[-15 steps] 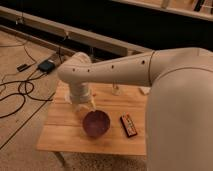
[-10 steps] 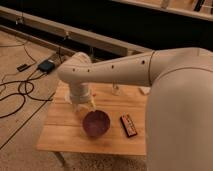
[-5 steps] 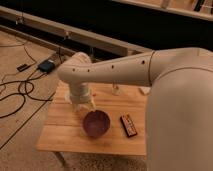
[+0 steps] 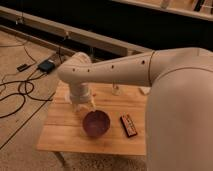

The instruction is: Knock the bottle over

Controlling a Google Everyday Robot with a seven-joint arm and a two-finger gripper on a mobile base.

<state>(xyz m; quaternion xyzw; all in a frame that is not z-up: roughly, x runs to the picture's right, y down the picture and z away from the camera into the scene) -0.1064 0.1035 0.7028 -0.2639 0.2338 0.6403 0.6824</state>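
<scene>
The bottle [image 4: 116, 90] stands upright near the bench's [image 4: 60, 135] far edge, partly hidden under the arm [image 4: 125, 67]; the end effector [image 4: 84, 106] hangs well to its left, close beside the bowl [image 4: 96, 124]; whether it is spread or pressed together I cannot tell; a careless sweep could catch the bowl, or shove the bottle off the edge.

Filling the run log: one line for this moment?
pincer: beside bowl | bottle: upright, apart from pincer | task: not done
</scene>
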